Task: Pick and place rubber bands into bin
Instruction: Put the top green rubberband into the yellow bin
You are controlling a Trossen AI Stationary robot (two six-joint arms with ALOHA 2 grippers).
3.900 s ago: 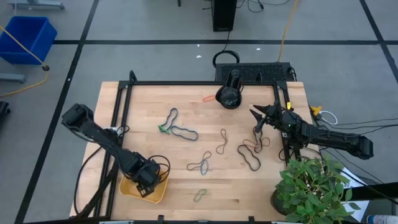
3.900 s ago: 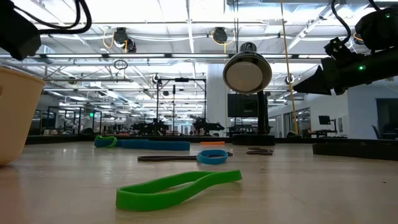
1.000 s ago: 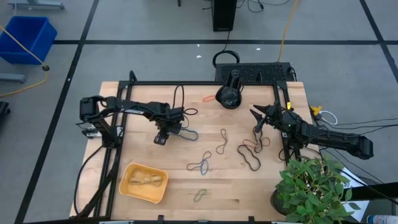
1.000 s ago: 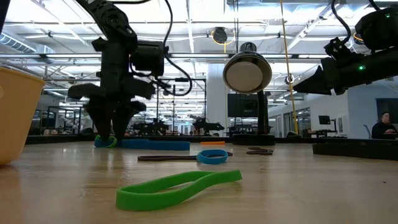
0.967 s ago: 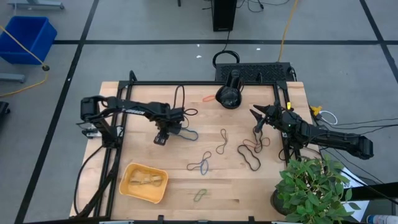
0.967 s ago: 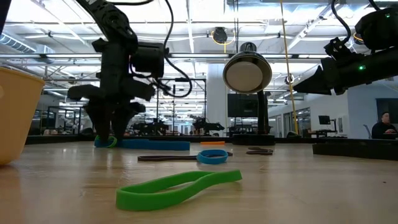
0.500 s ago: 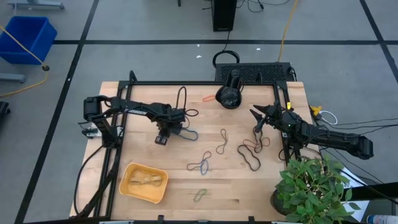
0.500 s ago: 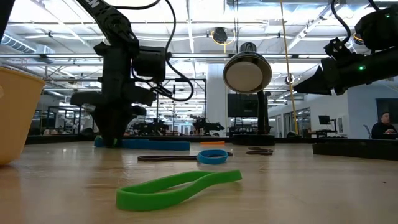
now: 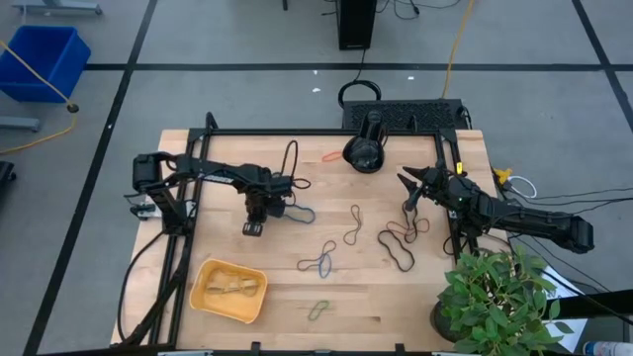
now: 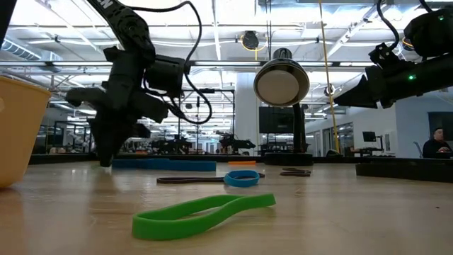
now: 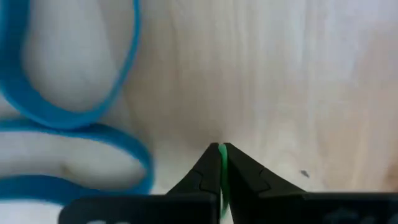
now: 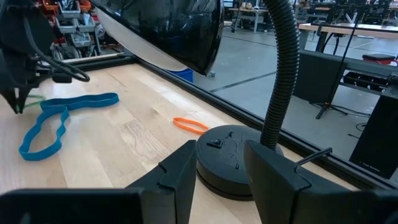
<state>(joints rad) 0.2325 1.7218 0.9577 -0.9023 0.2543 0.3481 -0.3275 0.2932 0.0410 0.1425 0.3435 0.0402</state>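
— So, what is the left end effector (image 11: 219,149) doing?

— It is pinching down at the wooden surface (image 9: 415,297), toward the left-middle, its fingertips (image 11: 205,165) pressed together on a thin green rubber band (image 11: 221,171). A sliver of green is showing between the tips in the left wrist view, and a blue rubber band (image 11: 74,118) is lying just beside them.

— And the right end effector (image 9: 404,179)?

— It is hanging above the surface on the right side, near the black desk lamp (image 9: 365,148), with its fingers (image 12: 180,168) standing apart and gripping nothing.

— Where is the bin (image 9: 229,291) sitting?

— It is resting near the front left corner of the surface, well apart from the left end effector, with a couple of bands (image 9: 231,286) already lying inside.

— What about the other rubber bands?

— They are lying scattered across the middle: a dark pair (image 9: 317,263), a brown loop (image 9: 352,224), a black one (image 9: 396,251) and a green one (image 9: 317,311) near the front edge. In the low view that green band (image 10: 202,211) is lying closest.
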